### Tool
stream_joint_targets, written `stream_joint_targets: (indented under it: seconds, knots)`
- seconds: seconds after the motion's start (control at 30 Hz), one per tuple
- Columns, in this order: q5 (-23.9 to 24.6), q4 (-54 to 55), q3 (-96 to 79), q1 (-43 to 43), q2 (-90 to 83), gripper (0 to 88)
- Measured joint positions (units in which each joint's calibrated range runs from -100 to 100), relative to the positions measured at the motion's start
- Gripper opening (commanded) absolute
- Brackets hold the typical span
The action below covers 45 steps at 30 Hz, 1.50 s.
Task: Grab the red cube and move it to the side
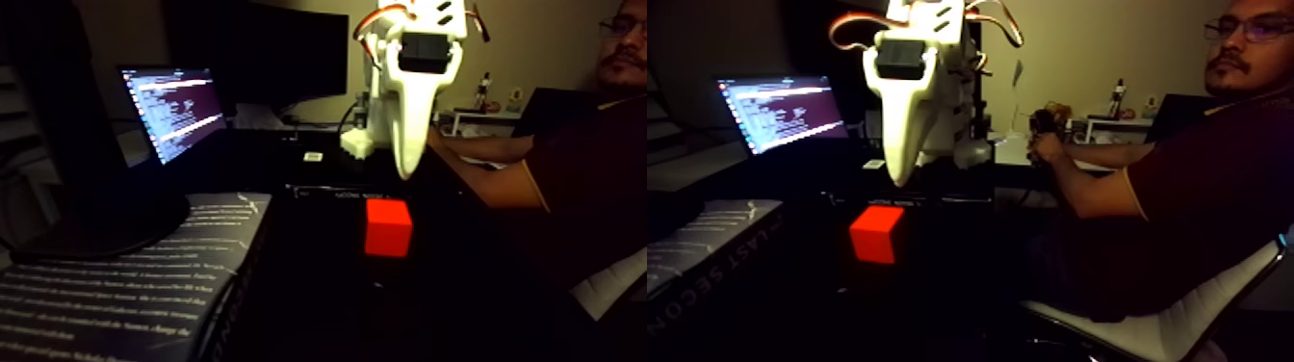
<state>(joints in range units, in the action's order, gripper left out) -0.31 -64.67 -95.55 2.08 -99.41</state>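
The fixed view is a wide frame holding two near-identical halves side by side, taken in a dim room with a pale back wall. The work surface (318, 289) is black and reads almost featureless in the low light. One red cube (388, 227) sits on it near the middle of each half, resting flat and clear of everything around it. One white gripper (407, 171) hangs tip-down directly above and slightly behind the cube, apart from it and touching nothing; its fingers read as a single tapering point, and whether they are pressed together or slightly parted I cannot tell. One open laptop (173, 108) with a lit screen of text lines stands at the left rear. One dark book cover printed with pale lines of text (116, 289) lies at the lower left, its corner near the cube but not touching. One person (578, 164) in a dark short-sleeved shirt sits at the right on a white chair (1175, 323), a forearm extended toward small items on the rear desk. One dark monitor (279, 48) stands behind the laptop.
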Motion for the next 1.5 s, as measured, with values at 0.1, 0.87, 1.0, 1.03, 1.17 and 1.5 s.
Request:
stream_joint_targets:
  seconds: [0.1, 0.87, 1.0, 1.03, 1.17, 1.5]
  knots:
    - [0.00, 0.00, 0.00, 0.00, 0.00, 1.1]
    - [-10.33, 2.28, 21.14, 0.00, 28.19, 13.9]
    - [-16.94, 2.28, 30.31, -0.69, 40.13, 13.9]
    - [-18.83, 2.28, 31.85, -1.31, 42.83, 13.9]
    - [-27.64, 1.80, 35.75, -3.78, 51.75, 13.3]
    - [-48.40, -13.55, 45.83, -8.11, 63.27, 13.9]
